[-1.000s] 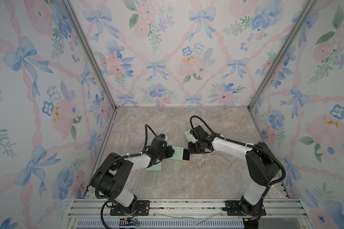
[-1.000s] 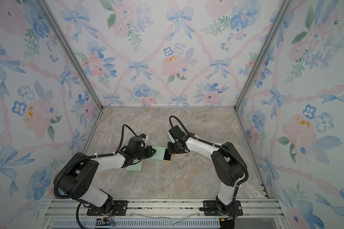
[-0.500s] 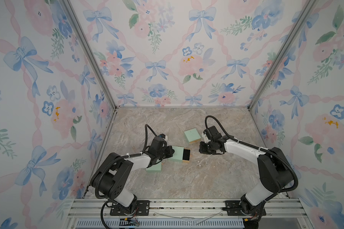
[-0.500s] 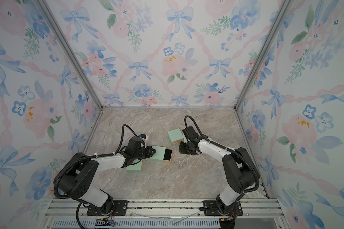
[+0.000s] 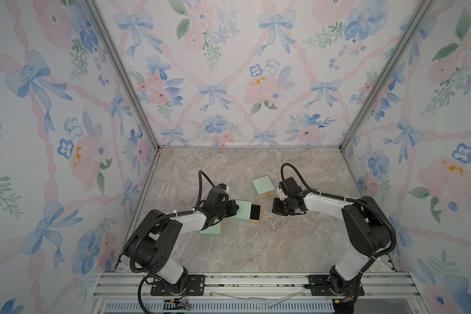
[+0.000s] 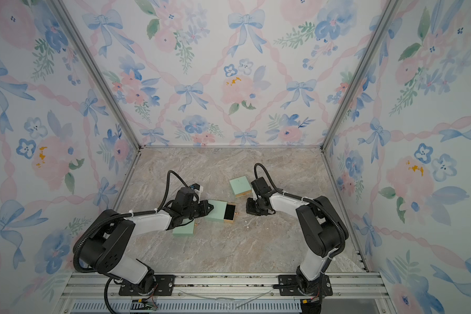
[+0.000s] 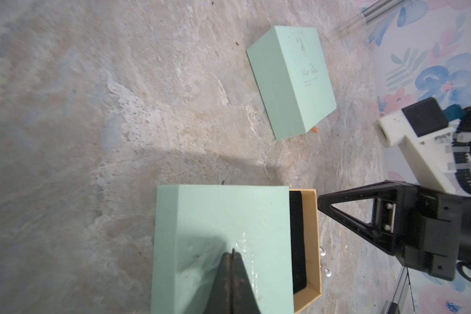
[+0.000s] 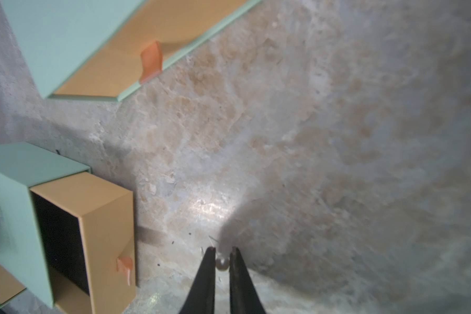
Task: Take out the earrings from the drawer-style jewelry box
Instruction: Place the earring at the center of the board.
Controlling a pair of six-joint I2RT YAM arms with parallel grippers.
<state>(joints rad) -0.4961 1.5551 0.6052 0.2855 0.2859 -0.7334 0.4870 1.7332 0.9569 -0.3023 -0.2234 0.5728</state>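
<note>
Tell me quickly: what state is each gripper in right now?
Left gripper: closed, holding nothing, tips on the open box.
Right gripper: slightly open, holding nothing.

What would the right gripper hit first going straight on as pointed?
Probably the bare tabletop: the right gripper, holding nothing, points down at marble, the open drawer off to one side.

closed box [image 5: 262, 185] behind open box [image 5: 244, 211], third box [image 5: 210, 231] before it.
</note>
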